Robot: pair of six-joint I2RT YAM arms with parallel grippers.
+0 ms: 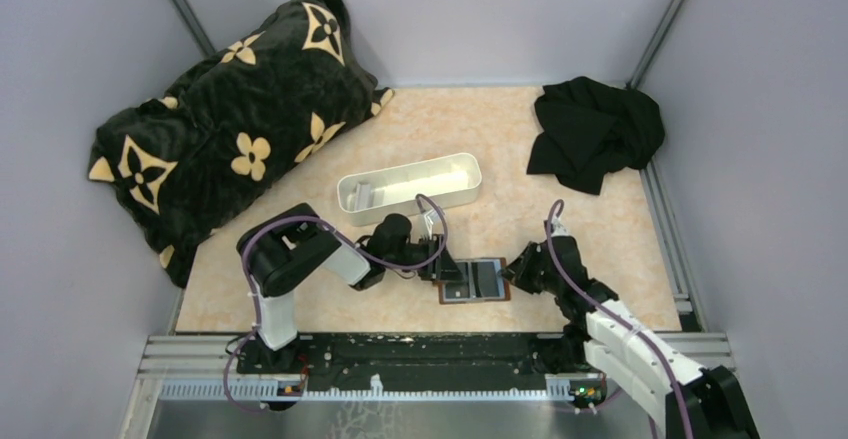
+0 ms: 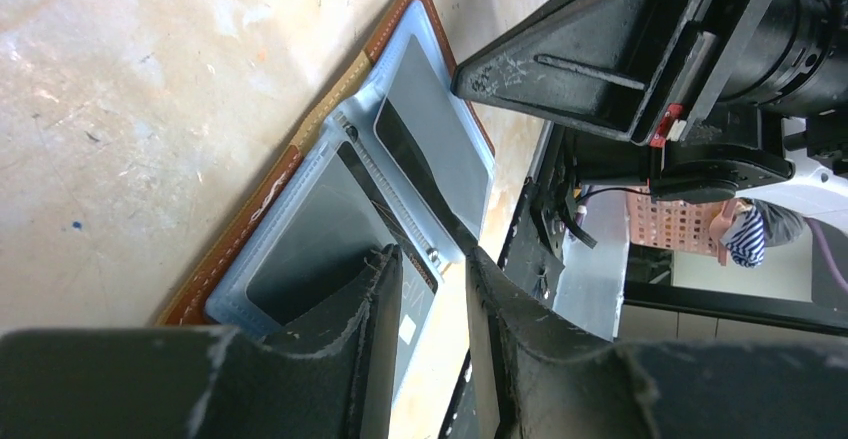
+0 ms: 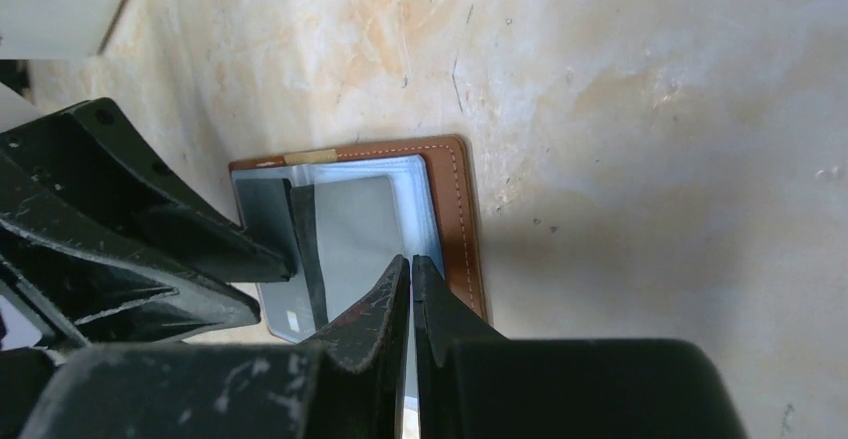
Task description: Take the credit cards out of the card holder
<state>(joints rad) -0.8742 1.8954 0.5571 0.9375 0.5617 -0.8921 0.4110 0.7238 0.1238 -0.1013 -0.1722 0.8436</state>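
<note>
Overhead and wrist views of the work surface. The card holder (image 1: 480,281) lay opened flat on the marbled table (image 1: 600,219), near its front edge and between the two arms. Its brown leather faced down and its blue-grey pockets faced up. The credit cards (image 2: 400,149) remained inside these pockets, one dark card showing in each half, and none lay loose on the table beside the wallet. The left gripper (image 2: 432,259) was lowered over the half of the wallet nearer its own arm. Its fingers stood apart with a clear gap between them, and one finger (image 2: 380,289) sat just beside a dark card edge bearing a small white patch. Nothing was visibly pinched. The right gripper (image 3: 411,264) met the opposite half from the other side, its fingers pressed together and their tips resting on the pocket near the stitched leather border. Whether they nipped the pocket's lip could not be told. Behind the wallet stood a long white tray (image 1: 455,171) holding a small grey flat item (image 1: 365,196) at its left end. The nature of this item could not be made out. A black cushion with cream flowers (image 1: 230,119) occupied the far left corner and a crumpled black cloth (image 1: 595,129) the far right.
</note>
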